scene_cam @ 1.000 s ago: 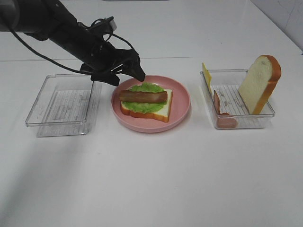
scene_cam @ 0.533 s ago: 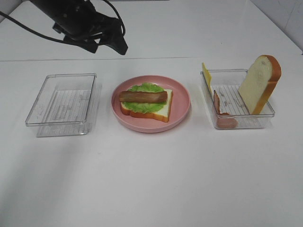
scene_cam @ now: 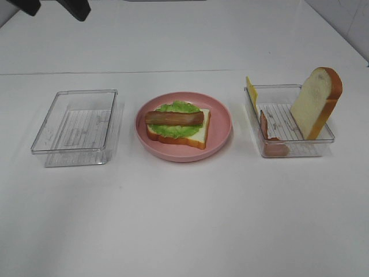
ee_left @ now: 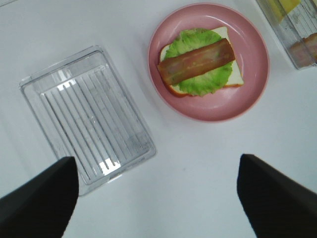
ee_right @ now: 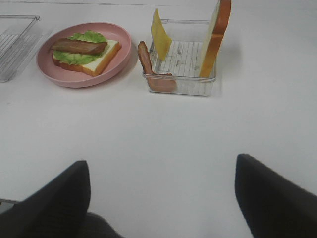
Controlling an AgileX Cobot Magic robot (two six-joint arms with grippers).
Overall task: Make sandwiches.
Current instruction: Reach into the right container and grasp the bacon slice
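Your white tabletop (scene_cam: 184,219) carries everything. Your left gripper (ee_left: 157,198) hangs high above it with its jaws spread wide and nothing between them. In the high view only its dark tips show at the frame's upper edge, toward 10 o'clock from the plate. Your right gripper (ee_right: 161,198) is likewise spread wide and holds nothing; it sits over bare tabletop on the near side of the filled tray.

At 9 o'clock from the plate you have a clear tray (scene_cam: 78,124) with nothing in it. At 3 o'clock is a second clear tray (scene_cam: 300,140) holding spare parts.

The round pink plate (scene_cam: 222,124) sits between the two trays, apart from both. On it lies the sandwich (scene_cam: 176,135), open-topped: one bread base, a green lettuce leaf (scene_cam: 179,107) and a bacon strip (scene_cam: 174,118) lying across from 9 to 3 o'clock.

In the second tray, a thick bread slice (scene_cam: 314,101) stands on edge, leaning at the 3 o'clock side. A yellow cheese slice (scene_cam: 251,92) leans at the tray's 10 o'clock corner, and another bacon piece (scene_cam: 268,130) rests against the 9 o'clock wall.
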